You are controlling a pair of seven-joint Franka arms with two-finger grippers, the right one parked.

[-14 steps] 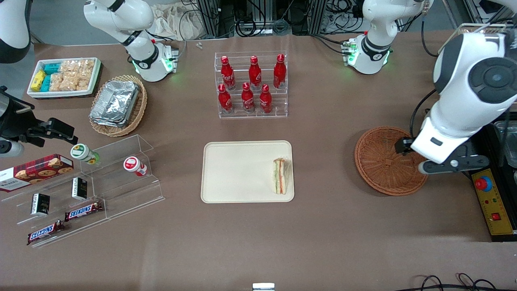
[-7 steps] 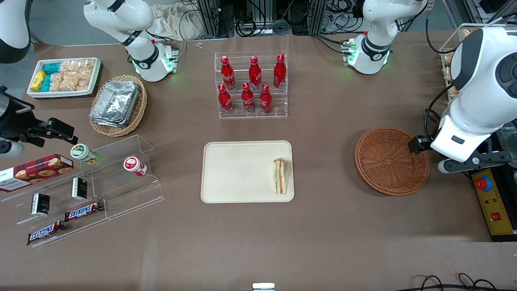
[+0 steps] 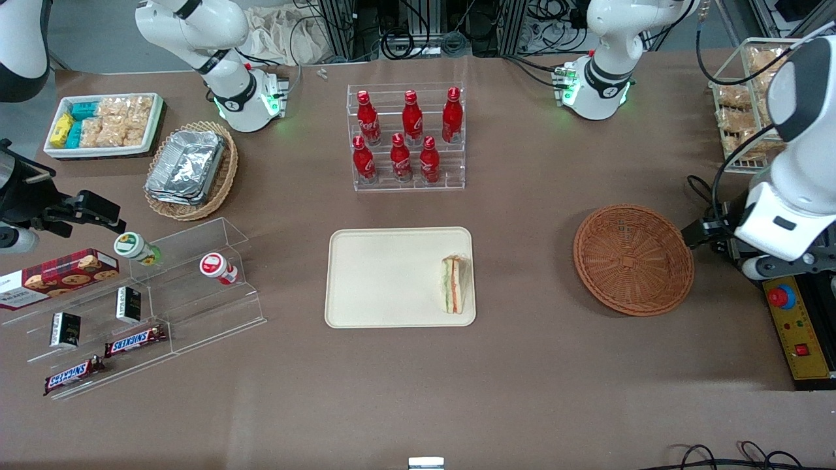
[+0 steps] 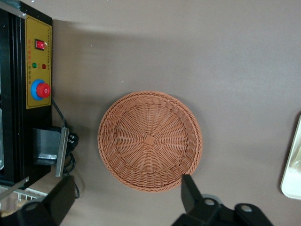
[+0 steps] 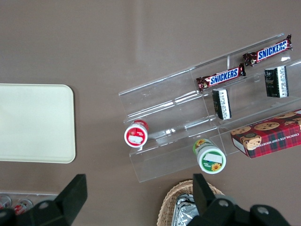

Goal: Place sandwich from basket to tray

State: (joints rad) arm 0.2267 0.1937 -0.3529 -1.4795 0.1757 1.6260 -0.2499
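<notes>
Brown matte tabletop (image 3: 522, 365) is carrying everything.

Near to far from the front camera:
- Sandwich (image 3: 456, 284) is lying on the cream tray (image 3: 385, 277), at the tray edge nearest the working arm's end, well apart from the jaws.
- Reddish-brown wicker basket (image 3: 632, 259) is sitting between tray and gripper, holding nothing. In the left wrist view the basket (image 4: 149, 140) is showing in the gap between the two fingers (image 4: 189, 190), below them, not touched.
- Left gripper (image 4: 124, 200) is hanging above the table just beside the basket rim, at the working arm's end; jaws standing wide apart, gripping nothing.
- Yellow control box with red button (image 3: 793, 320) is lying close to the gripper, outward from the basket.
- Red cola bottles on a clear rack (image 3: 408, 137) are standing farther from the camera than the tray, well apart from the jaws.
</notes>
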